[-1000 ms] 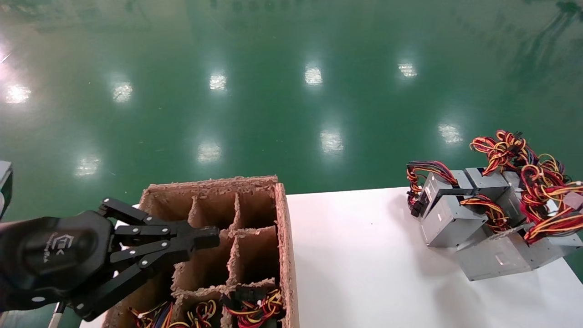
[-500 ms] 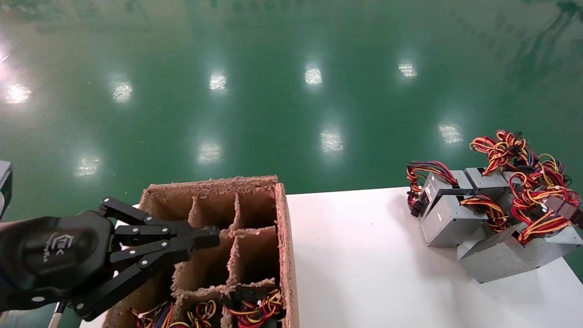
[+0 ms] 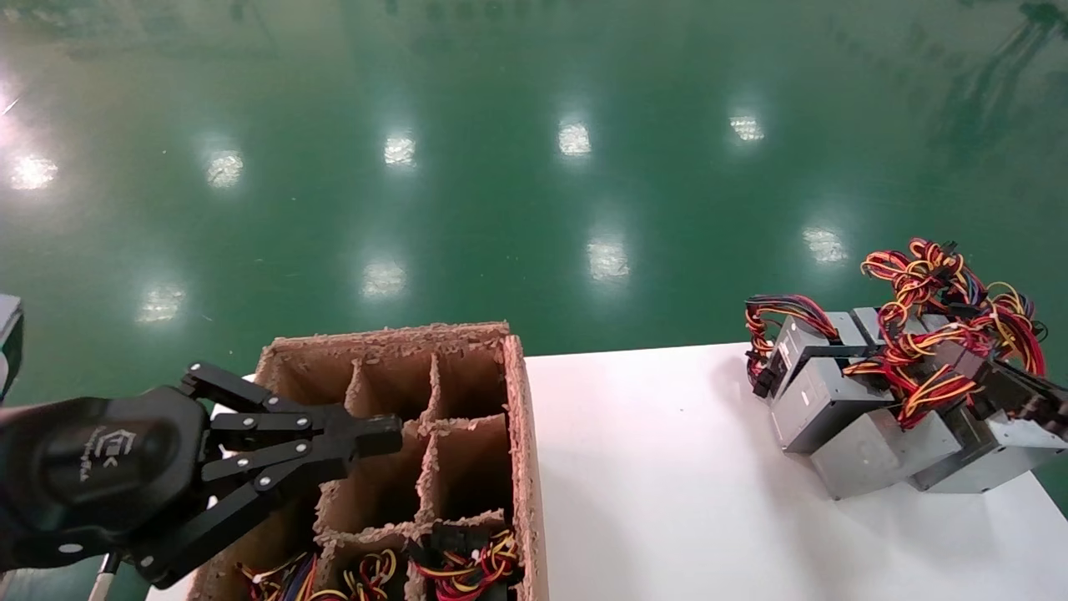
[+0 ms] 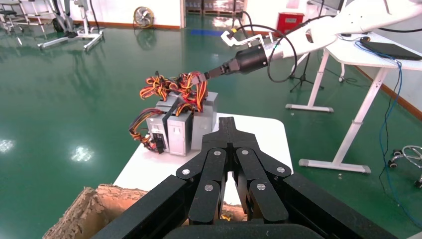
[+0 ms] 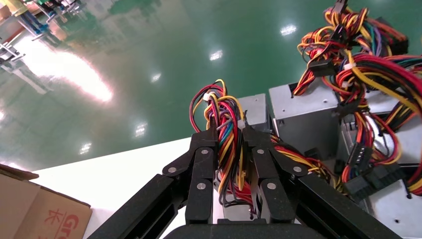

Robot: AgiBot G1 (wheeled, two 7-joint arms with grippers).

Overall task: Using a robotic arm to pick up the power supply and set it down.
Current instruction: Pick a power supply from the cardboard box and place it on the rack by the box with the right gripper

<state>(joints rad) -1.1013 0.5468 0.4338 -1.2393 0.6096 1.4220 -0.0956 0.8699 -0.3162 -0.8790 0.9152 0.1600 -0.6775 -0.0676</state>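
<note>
The power supply is a small grey metal box at the table's right end, with red, yellow and black wires rising from it. My right gripper, on the white robotic arm, comes in from the right edge and is shut on that wire bundle. In the right wrist view the wires run between the right gripper's fingers. The grey case shows below them. My left gripper is shut and empty, parked over the cardboard box.
Other grey power supplies with tangled wires crowd right beside the held one. A brown cardboard divider box stands at the table's left, wired units in its near cells. White table lies between.
My right gripper has come into the head view from the right edge, pulling the wire bundle left. The grey case has shifted left and turned with it. The left arm has not moved.
</note>
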